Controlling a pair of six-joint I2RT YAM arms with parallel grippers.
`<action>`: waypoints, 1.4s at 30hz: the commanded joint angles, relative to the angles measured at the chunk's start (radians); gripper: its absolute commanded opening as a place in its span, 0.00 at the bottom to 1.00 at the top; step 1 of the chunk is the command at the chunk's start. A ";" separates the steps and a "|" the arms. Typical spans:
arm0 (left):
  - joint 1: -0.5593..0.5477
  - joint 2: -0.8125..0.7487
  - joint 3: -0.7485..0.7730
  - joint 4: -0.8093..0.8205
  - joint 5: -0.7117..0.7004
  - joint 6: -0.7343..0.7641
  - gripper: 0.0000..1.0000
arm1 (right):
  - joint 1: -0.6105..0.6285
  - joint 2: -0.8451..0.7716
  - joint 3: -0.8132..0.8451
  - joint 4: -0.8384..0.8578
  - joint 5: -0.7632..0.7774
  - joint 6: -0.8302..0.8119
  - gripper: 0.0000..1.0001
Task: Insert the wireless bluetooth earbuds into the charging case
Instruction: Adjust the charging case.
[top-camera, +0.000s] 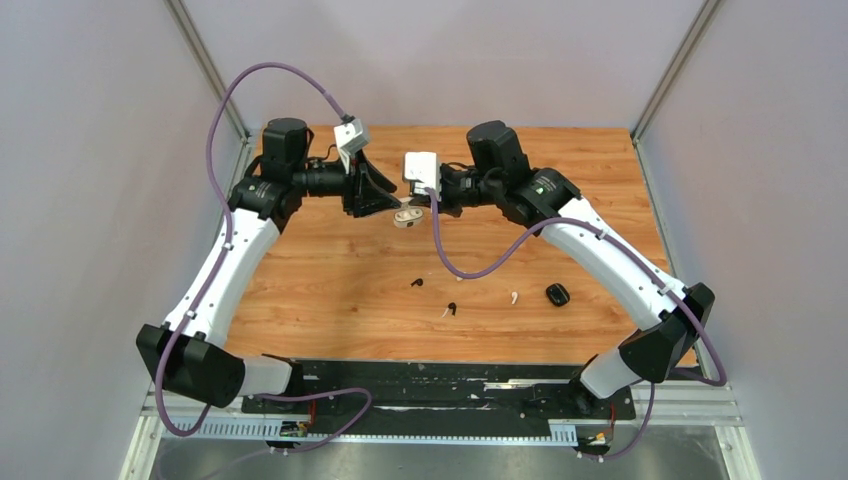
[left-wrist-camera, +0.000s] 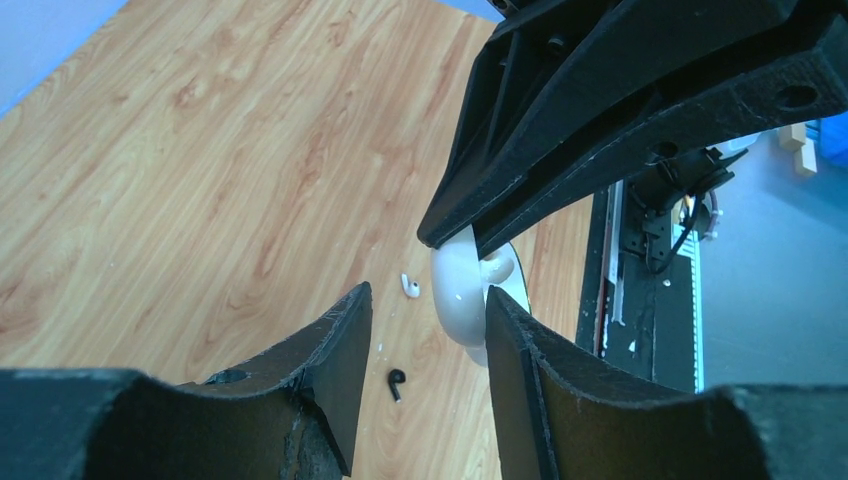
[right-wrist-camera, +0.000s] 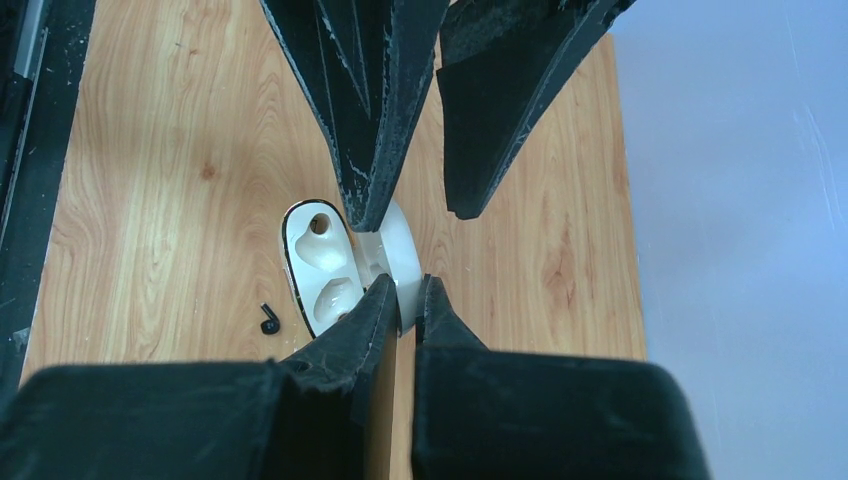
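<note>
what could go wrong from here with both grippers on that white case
1. The right gripper pinches only a thin edge of the white charging case, so the case could twist or slip out.
2. The left gripper is open with one finger against the case. A push there might knock it loose or fold it shut over its empty wells.
3. A black earbud lies loose on the table beside the case, and a dropped case could scatter it.

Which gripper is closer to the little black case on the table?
Right. The right gripper holds the white case, back-left of the black case; the left gripper is just beyond, farther left.
</note>
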 joint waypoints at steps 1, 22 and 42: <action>-0.014 0.008 0.034 0.021 0.021 0.007 0.52 | 0.013 -0.004 0.052 0.045 0.002 0.015 0.00; -0.030 0.028 0.009 0.061 0.044 -0.031 0.09 | 0.029 -0.006 0.041 0.049 0.030 -0.008 0.00; -0.031 -0.058 -0.145 0.223 -0.078 -0.038 0.00 | -0.010 -0.149 -0.061 0.067 0.099 0.127 0.79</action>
